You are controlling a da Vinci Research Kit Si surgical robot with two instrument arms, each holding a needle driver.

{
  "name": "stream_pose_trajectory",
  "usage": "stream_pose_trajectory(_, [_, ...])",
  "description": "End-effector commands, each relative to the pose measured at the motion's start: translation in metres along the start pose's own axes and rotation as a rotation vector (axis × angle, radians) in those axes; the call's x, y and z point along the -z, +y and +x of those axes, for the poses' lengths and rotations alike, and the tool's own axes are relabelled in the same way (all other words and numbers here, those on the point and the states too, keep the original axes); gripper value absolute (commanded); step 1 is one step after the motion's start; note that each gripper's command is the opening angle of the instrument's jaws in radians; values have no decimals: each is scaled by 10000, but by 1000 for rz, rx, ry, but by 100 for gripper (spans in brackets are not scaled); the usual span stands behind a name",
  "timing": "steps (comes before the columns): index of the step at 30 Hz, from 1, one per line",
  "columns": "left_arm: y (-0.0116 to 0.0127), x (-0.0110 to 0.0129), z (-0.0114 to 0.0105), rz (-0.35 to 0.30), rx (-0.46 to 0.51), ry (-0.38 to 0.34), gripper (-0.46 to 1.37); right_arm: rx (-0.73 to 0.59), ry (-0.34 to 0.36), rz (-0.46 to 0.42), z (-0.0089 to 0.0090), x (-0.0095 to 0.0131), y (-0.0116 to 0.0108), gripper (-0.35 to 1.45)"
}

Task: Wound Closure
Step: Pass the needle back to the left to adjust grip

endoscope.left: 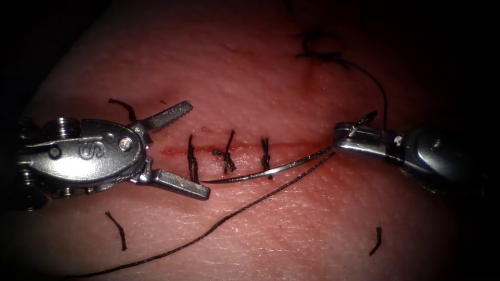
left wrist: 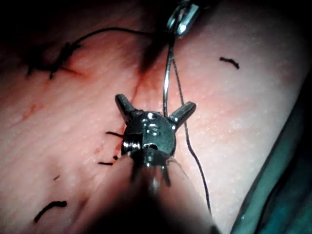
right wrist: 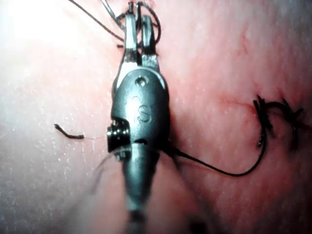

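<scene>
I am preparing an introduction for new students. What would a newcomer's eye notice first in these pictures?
First, the left claw at the left end of the cut, wide open and holding nothing. Next, the curved needle lying over the tissue, held near its end by the right claw on the cut's right, its tip pointing toward the left claw. Then three dark stitches across the cut, and the long thread trailing below.

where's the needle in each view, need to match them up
Endoscope view: the needle lies across the cut, over the tissue, its one end in the right gripper, its tip between the open jaws of the left gripper.
Left wrist view: the needle runs from the right gripper toward the left gripper.
Right wrist view: its held end at the right gripper.
Shared landmark: the right gripper.
</scene>
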Motion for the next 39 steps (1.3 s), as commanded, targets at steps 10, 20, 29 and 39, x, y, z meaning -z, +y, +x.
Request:
stream_pose_trajectory(10, [-6,-32,7,-44,44,-206,115,241,20,61,24,-28,-12,-35])
stream_pose_trajectory(20, [-17,-60,-13,-59,72,-296,95,423,20,94,35,-30,-24,-35])
stream_pose_trajectory(29, [-16,-72,-29,-61,85,-349,66,501,19,121,41,-37,-33,-35])
stream_pose_trajectory(39, [-15,-73,-28,-59,84,-350,65,502,16,119,40,-36,-32,-35])
